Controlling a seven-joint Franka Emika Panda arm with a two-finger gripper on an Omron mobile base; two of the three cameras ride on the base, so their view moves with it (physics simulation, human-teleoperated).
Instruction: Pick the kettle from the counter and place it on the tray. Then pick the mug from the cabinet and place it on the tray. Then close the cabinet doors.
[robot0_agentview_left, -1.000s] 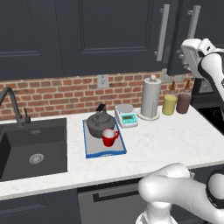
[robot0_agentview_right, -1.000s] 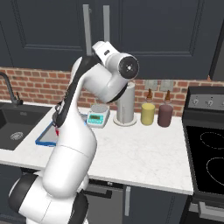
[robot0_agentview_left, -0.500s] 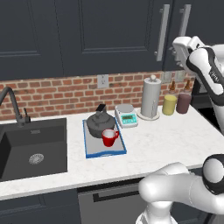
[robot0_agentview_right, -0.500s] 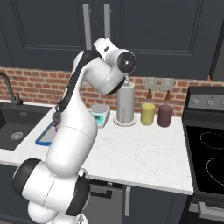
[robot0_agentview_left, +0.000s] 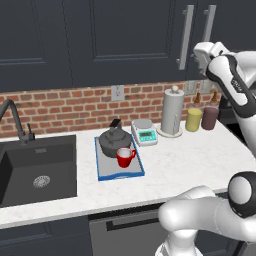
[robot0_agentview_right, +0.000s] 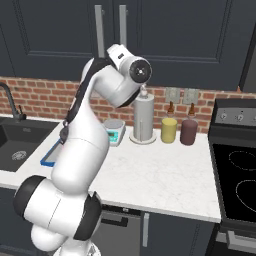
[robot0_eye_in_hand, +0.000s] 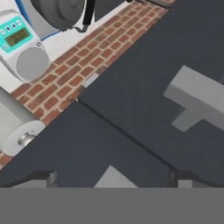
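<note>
Kettle (robot0_agentview_left: 112, 141) and mug (robot0_agentview_left: 124, 157) sit together on the tray (robot0_agentview_left: 119, 173), the mug touching the kettle's front, on the surface (robot0_agentview_left: 190, 155) beside the scale (robot0_agentview_left: 145, 132). The doors (robot0_agentview_left: 132, 40) look shut. My hand (robot0_agentview_left: 199, 54) is up at their grey handles (robot0_agentview_left: 186, 37), fingers spread wide, gripping nothing.

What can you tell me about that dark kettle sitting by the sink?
The kettle is squat and round, dark grey and metallic-looking, with a black arched handle over the top. It stands upright on the rear part of the blue-rimmed tray, which lies on the white counter right of the sink. A red mug stands directly in front of it on that tray, close against it.
</note>
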